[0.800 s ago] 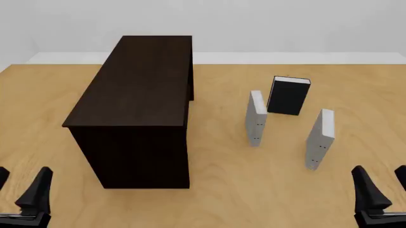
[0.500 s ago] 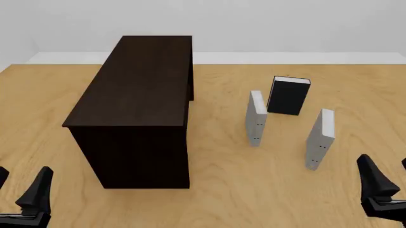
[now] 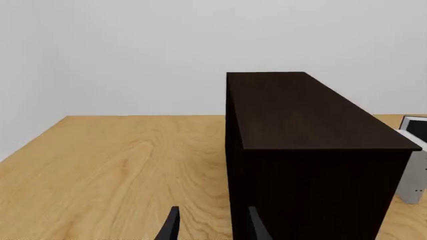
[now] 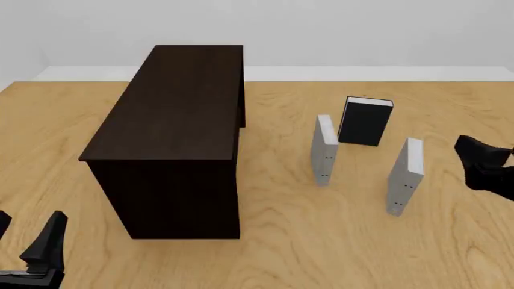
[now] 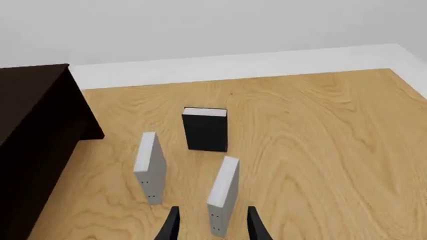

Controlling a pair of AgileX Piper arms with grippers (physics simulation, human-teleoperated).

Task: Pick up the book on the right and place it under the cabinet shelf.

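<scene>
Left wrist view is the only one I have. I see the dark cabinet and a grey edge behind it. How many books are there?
Observer: Three, all upright: the book on the right, another grey book, and a black book beyond them.
Operator: Where is the right pincer?
Observer: The right pincer is open, lined up with the book, not touching it.
Operator: And the cabinet's open side?
Observer: The cabinet shelf has its open side facing the books.
</scene>
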